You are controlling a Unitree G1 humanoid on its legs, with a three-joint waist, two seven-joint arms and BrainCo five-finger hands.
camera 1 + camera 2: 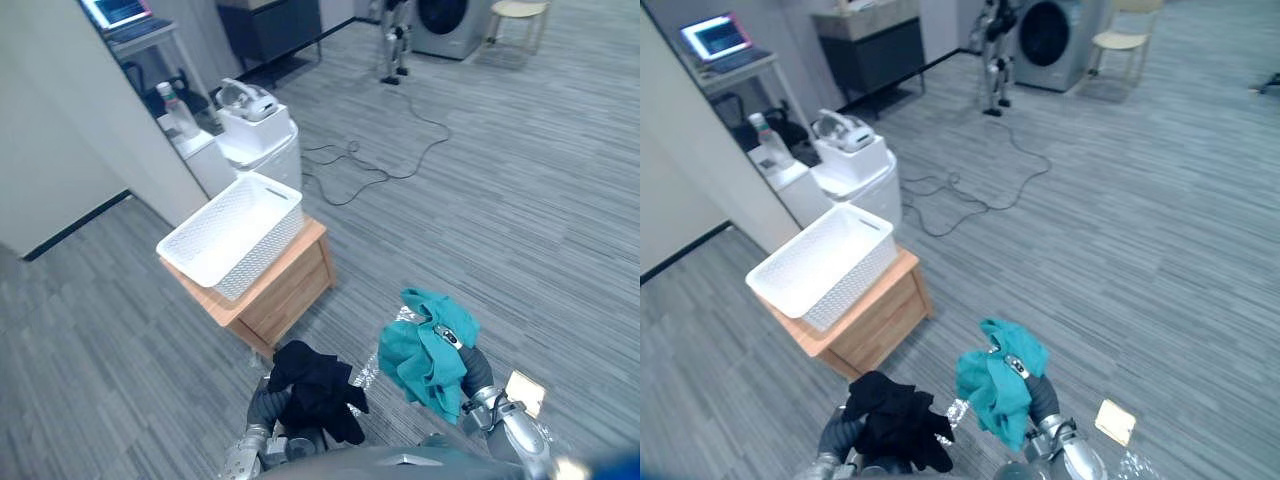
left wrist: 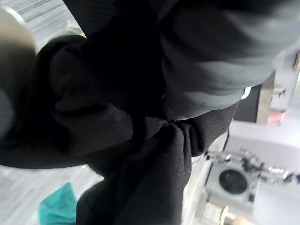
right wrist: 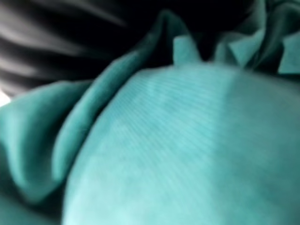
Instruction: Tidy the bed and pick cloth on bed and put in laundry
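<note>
Past black cloth [image 2: 117,122] in left wrist view, teal cloth [image 2: 56,208]

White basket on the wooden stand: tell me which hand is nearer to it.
Left. The left hand, under the black cloth, is just short of the wooden stand bearing the white basket; the right hand, gripping the teal cloth, is farther off to the right.

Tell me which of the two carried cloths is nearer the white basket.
The black cloth, on the robot's left, is nearer the white basket; the teal cloth hangs farther off to the right.
</note>
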